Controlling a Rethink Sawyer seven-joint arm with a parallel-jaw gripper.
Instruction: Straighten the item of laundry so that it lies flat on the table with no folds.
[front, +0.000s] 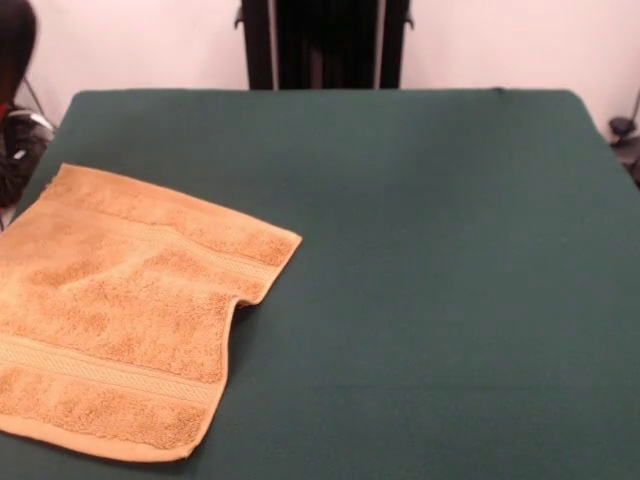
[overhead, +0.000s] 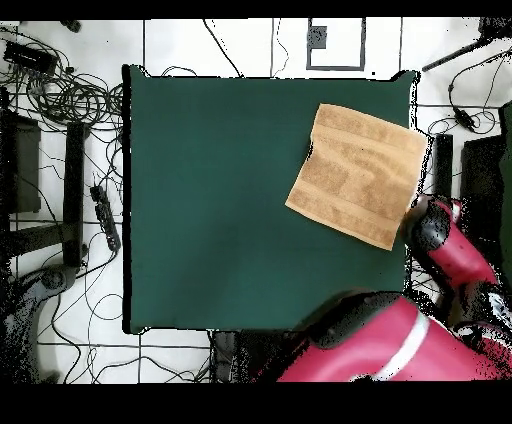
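The item of laundry is an orange-tan towel with woven bands. It lies spread at the left of the table in the front view. Its right edge has a small tuck and ripple near the middle. In the overhead view the item of laundry sits turned at an angle at the table's upper right, one corner reaching past the table's edge. The red arm's black end hovers beside the towel's lower right corner. I cannot make out the gripper beneath it.
The red arm curves round the table's lower right corner in the overhead view. Cables and dark equipment lie on the floor to the left. A dark shape stands off the table's far left corner in the front view.
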